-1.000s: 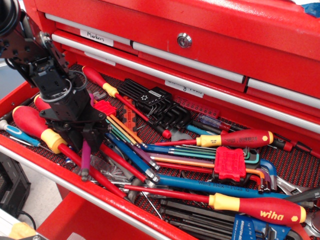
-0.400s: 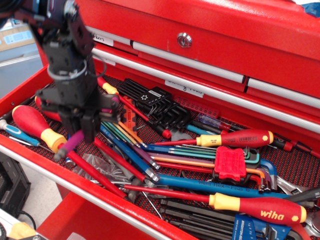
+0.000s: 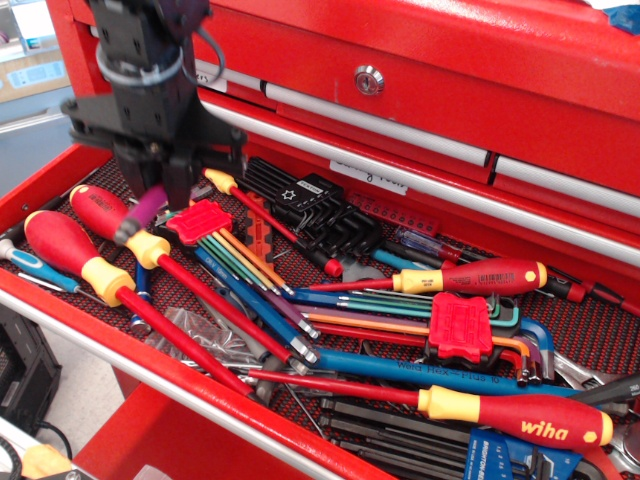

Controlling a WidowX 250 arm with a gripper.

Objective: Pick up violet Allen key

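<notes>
My black gripper (image 3: 152, 190) hangs over the left part of the open red drawer (image 3: 60, 170). It is shut on the violet Allen key (image 3: 143, 215), a thick magenta-violet rod that sticks out down-left below the fingers, its bare metal tip toward the camera. The key is lifted clear of the tools beneath it. Its upper end is hidden inside the gripper.
Two red-and-yellow screwdrivers (image 3: 95, 262) lie under the gripper. A rainbow key set with red holder (image 3: 200, 222) lies just right of it. Black key holders (image 3: 305, 205), another rainbow set (image 3: 458, 328) and more screwdrivers (image 3: 520, 418) fill the drawer. The red chest front (image 3: 420, 80) rises behind.
The gripper has risen up and back out of the drawer with the violet key in it. The key now hangs above the screwdrivers it lay among.
</notes>
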